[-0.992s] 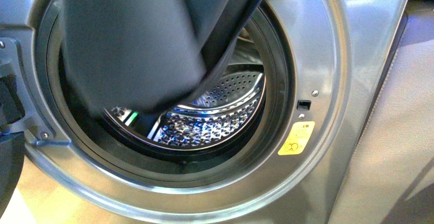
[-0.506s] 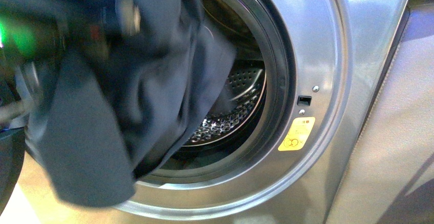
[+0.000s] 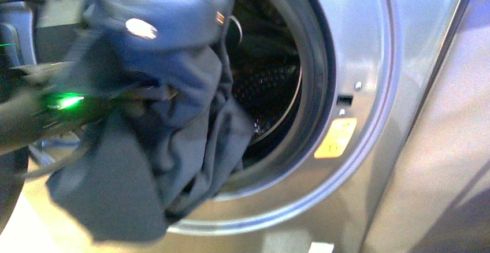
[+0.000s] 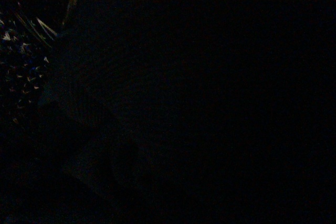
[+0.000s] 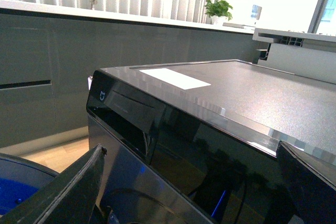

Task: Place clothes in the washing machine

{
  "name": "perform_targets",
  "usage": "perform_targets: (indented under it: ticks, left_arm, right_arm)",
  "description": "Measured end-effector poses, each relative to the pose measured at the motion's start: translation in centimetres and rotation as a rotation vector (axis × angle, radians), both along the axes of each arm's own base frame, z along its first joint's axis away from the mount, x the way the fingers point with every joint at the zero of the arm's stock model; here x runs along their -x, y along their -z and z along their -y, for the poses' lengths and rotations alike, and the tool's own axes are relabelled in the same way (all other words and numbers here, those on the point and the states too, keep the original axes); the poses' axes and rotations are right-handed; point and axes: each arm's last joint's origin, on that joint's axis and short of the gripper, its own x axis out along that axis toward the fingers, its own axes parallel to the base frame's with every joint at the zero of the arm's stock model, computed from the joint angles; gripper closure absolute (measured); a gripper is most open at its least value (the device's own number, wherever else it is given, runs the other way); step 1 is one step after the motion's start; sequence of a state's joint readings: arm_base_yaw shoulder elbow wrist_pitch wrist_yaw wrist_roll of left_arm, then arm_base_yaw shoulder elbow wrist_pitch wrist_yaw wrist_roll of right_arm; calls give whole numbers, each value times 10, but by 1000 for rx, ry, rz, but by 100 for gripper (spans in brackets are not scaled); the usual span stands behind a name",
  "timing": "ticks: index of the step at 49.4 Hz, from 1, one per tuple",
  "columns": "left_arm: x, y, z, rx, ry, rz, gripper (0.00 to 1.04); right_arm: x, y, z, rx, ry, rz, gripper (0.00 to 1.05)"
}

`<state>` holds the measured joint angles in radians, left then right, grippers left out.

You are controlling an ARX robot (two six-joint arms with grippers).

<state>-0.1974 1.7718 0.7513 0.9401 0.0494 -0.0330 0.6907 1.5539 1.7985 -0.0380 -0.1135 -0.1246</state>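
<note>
Navy garment point(image 3: 173, 143) half outside washing machine point(image 3: 370, 62) porthole. Left gripper buried in cloth, grip indeterminable; right gripper point(image 5: 190, 150) agape, empty. Advise: push bundle past gasket point(image 3: 318, 62) before release.

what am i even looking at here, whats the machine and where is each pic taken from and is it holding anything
This is a robot with two arms, each ending in a grasping tool, and it is loading laundry.

The front view comes from a camera on the robot's body. It faces a silver washing machine with its round opening uncovered and the steel drum showing inside. Dark blue clothes hang over the left side of the opening, partly outside it. The blurred left arm, with a green light, reaches into the fabric. Its tool is hidden, so I cannot tell its grip.

The left wrist view is dark, so it tells nothing.

The right wrist view looks over a glossy dark appliance top towards a potted plant. The right tool is open and holds nothing.
</note>
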Motion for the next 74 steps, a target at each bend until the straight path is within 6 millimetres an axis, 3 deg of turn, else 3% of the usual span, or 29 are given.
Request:
perform_targets:
  ticks: [12, 37, 58, 74]
  left_arm:
    - [-45, 17, 7, -34, -63, -27, 98]
    - [-132, 24, 21, -54, -175, -61, 98]
    - [-177, 11, 24, -54, -373, -3, 98]
    - [-197, -5, 25, -55, -475, 41, 98]
  right_arm:
    - [0, 0, 0, 0, 0, 0, 7]
    - [0, 0, 0, -1, 0, 1, 7]
    - [0, 0, 0, -1, 0, 1, 7]
    - [0, 0, 0, -1, 0, 1, 7]
